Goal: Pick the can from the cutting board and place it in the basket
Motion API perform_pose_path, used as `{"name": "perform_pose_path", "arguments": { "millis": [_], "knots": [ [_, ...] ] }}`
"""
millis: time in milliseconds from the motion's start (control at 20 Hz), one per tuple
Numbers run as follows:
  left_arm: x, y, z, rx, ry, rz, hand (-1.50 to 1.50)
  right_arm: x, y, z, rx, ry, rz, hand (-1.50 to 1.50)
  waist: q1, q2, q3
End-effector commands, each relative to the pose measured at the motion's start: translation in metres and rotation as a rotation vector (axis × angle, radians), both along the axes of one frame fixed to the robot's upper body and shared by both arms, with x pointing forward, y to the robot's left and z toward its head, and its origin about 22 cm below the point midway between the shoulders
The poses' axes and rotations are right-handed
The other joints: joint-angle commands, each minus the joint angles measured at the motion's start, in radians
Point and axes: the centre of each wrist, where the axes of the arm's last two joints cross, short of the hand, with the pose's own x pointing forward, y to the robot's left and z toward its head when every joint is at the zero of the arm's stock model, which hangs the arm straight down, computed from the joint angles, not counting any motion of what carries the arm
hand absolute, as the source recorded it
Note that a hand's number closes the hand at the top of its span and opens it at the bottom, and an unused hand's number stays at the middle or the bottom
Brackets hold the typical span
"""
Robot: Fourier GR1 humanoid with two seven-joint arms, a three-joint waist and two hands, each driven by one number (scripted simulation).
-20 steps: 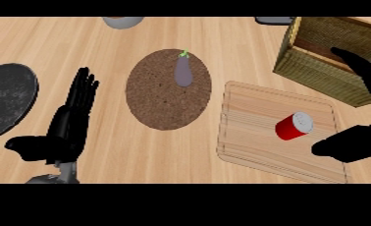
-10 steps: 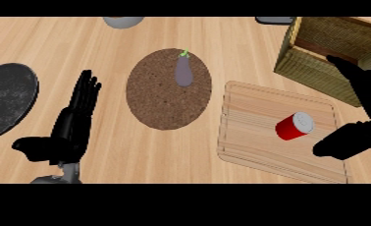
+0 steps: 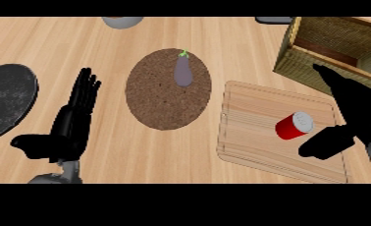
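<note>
Left hand [image 3: 72, 117] rests flat, fingers straight; right hand [image 3: 346, 117] spread open.

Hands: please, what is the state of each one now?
Left hand: open, holding nothing.
Right hand: open beside the red can, not holding it.

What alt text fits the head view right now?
A red metal can lies on a pale wooden cutting board, the black right hand open beside it, a woven basket behind. The left hand rests open at lower left.

Two matte black robot hands: left robot hand [image 3: 72, 117] on a grey forearm [image 3: 58, 177], right robot hand [image 3: 348, 117].
</note>
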Motion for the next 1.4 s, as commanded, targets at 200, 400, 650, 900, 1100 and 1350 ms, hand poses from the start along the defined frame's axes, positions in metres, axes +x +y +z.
{"name": "perform_pose_path", "arguments": {
  "millis": [200, 400, 650, 900, 1100, 1350],
  "knots": [
    [0.001, -0.001, -0.01, 0.0, 0.005, 0.012, 0.0, 0.003, 0.008, -0.024, -0.057, 0.055, -0.132, -1.5, -0.002, 0.001, 0.0],
    [0.006, 0.009, 0.004, 0.01, 0.017, 0.011, 0.0, -0.006, 0.011, -0.045, -0.079, 0.039, -0.142, -1.5, -0.004, 0.0, 0.001],
    [0.006, 0.004, 0.005, 0.004, 0.003, -0.003, 0.0, 0.004, 0.018, -0.038, -0.086, 0.036, -0.159, -1.5, -0.002, 0.0, 0.0],
    [-0.018, 0.001, 0.01, -0.001, -0.012, -0.009, 0.0, 0.017, 0.024, -0.062, -0.073, 0.036, -0.169, -1.5, 0.009, 0.0, 0.001],
    [-0.01, 0.003, -0.012, 0.009, -0.014, 0.007, 0.0, 0.018, 0.007, -0.077, -0.069, 0.088, -0.168, -1.5, 0.002, 0.001, 0.001],
    [-0.009, -0.005, 0.002, -0.002, -0.007, 0.009, 0.0, 0.017, -0.002, -0.088, -0.086, 0.11, -0.171, -1.5, 0.0, 0.0, 0.001]
  ]
}}
